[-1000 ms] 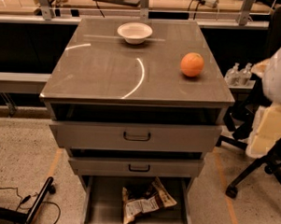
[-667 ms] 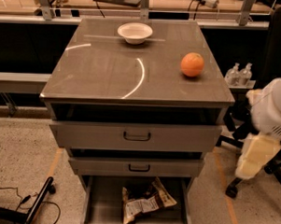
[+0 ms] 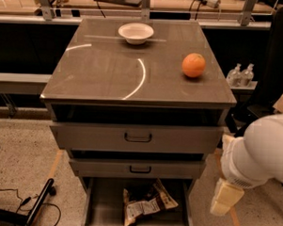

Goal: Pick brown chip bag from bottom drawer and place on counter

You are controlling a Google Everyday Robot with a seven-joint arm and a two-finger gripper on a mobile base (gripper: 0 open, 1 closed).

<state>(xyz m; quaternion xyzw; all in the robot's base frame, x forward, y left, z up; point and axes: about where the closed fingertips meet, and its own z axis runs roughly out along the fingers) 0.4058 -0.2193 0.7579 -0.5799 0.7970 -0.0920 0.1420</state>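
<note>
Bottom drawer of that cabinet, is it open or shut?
Open: the bottom drawer is pulled out, with the brown chip bag lying inside. The end effector hangs to its right, outside it.

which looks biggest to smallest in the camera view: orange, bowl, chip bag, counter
1. counter
2. chip bag
3. bowl
4. orange
Bowl and orange are close; the bowl sits farther back. The hand hangs low, right of the bottom drawer.

one high front view looks down on counter [image 3: 101,70], hand [image 3: 226,199] lower right.

Cream end effector [image 3: 226,198], lower right — brown chip bag [image 3: 149,196] (white label [image 3: 143,209]).
</note>
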